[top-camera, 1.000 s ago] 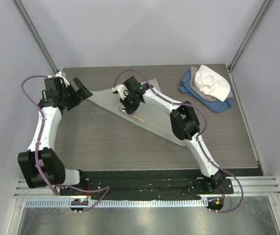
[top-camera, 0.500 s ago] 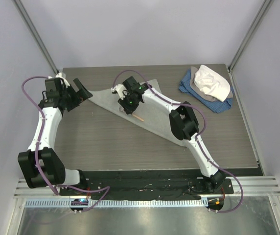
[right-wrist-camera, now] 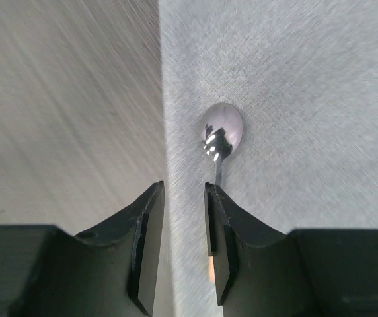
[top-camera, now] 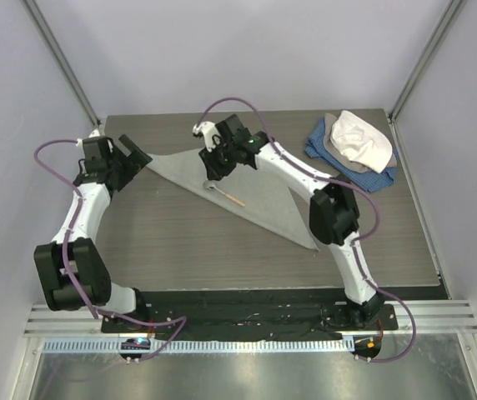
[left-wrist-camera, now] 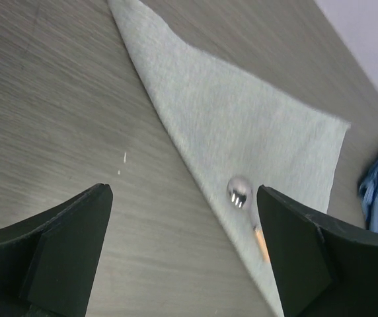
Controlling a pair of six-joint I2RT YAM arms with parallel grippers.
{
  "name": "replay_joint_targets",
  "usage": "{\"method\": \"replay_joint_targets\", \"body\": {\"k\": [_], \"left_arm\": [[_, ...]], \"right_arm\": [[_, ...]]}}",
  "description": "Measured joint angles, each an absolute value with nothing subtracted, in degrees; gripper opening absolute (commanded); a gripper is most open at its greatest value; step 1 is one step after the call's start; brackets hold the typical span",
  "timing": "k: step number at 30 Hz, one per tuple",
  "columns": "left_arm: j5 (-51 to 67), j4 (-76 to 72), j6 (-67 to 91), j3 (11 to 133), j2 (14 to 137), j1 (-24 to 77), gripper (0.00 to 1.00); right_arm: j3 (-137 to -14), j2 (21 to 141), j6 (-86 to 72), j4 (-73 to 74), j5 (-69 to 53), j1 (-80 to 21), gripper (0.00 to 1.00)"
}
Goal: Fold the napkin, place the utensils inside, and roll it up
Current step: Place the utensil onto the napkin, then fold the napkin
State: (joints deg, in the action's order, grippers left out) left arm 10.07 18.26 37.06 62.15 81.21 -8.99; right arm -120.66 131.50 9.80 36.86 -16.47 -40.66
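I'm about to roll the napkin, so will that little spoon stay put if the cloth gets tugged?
The spoon likely shifts easily: it looks light, small with a slim wooden handle, and lies loose on the napkin. Its rounded, polished bowl may let it rock or pivot. It sits near the cloth's edge, so it could slide off.

right claw (right-wrist-camera: 184,198) narrowly parted above napkin (right-wrist-camera: 308,79) edge — spoon (right-wrist-camera: 223,132) bowl just ahead, handle running behind the claw, table (right-wrist-camera: 63,99) at left
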Motion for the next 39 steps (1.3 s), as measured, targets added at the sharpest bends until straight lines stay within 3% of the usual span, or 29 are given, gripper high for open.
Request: {"method": "replay_joint_targets", "body": {"k": [10,15,26,39], "left_arm": [[4.3,5.3,48.0,61.1,95.2,-10.6,0.79],[4.2,1.7,49.5,65.1,104.9,-11.5,0.71],[7.6,-5.7,50.8,72.7,117.1,-12.8,0.65],[9.0,-7.5,51.0,74.1,119.2,-12.9,0.53]], "right_arm": [[-90.9,97.3,-1.0,25.6,-13.8,-39.5,0.43],[-80.1,87.6,-4.0,23.7,-11.5,-36.3,0.43],[-71.3,83.9,-7.7,23.0,-9.6,-33.1,0.43],[-71.2,84.8,-8.2,22.7,-10.0,-33.1,0.43]]}}
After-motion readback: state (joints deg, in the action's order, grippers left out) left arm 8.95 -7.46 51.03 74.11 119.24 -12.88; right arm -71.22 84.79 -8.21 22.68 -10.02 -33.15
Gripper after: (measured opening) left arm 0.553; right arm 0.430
